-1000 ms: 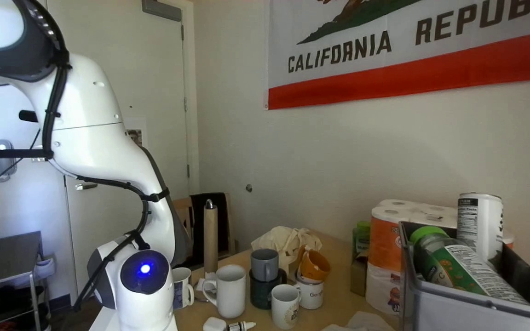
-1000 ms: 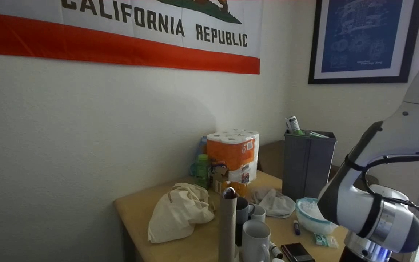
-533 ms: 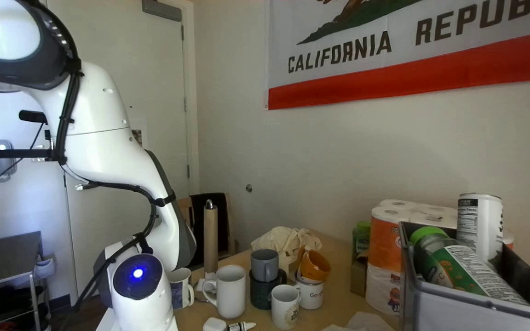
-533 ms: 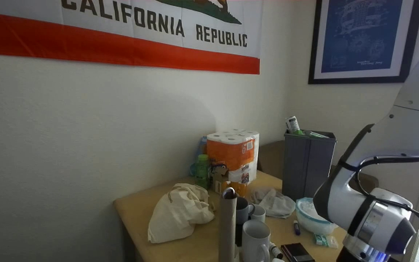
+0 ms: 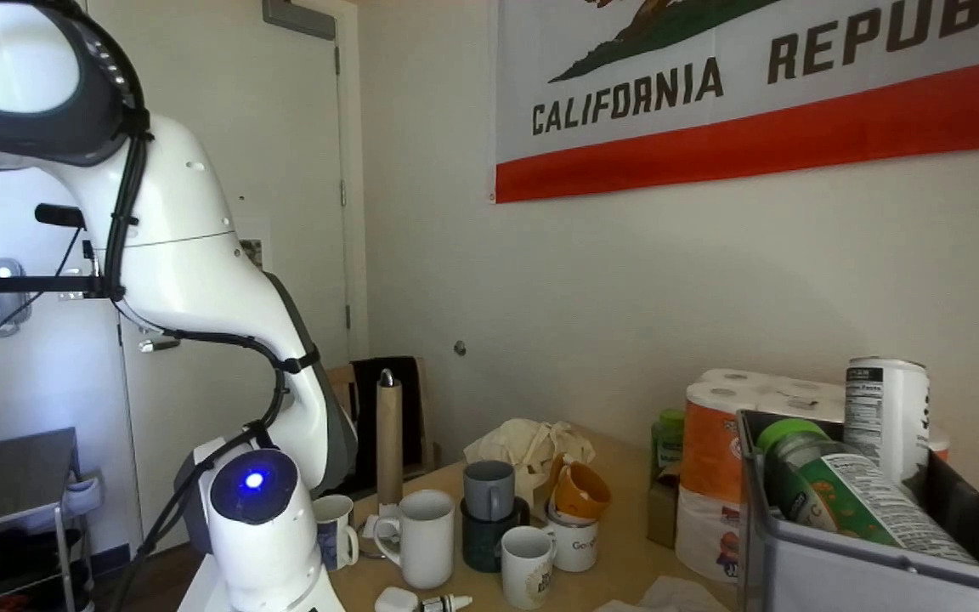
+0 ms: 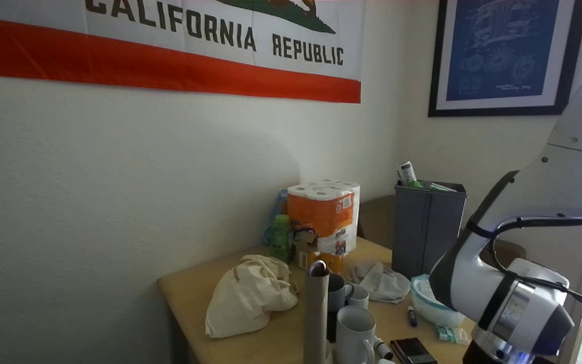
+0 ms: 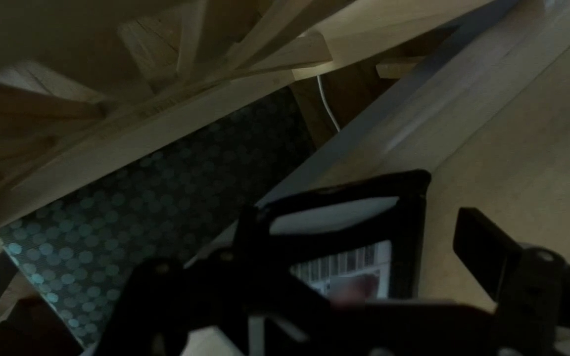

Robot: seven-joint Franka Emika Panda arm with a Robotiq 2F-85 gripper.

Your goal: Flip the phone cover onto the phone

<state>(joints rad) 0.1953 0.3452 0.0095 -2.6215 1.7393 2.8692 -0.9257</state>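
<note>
Jaws parted, your gripper straddles a black-edged phone cover at the edge of the bench in the wrist view, bare bench top showing between the cover and one finger; whether the other touches it is too dark to tell. In an exterior view, a dark, flat, phone-like item lies just beside a small white tube, near a white mug; whether it is that cover, you cannot tell.
</note>
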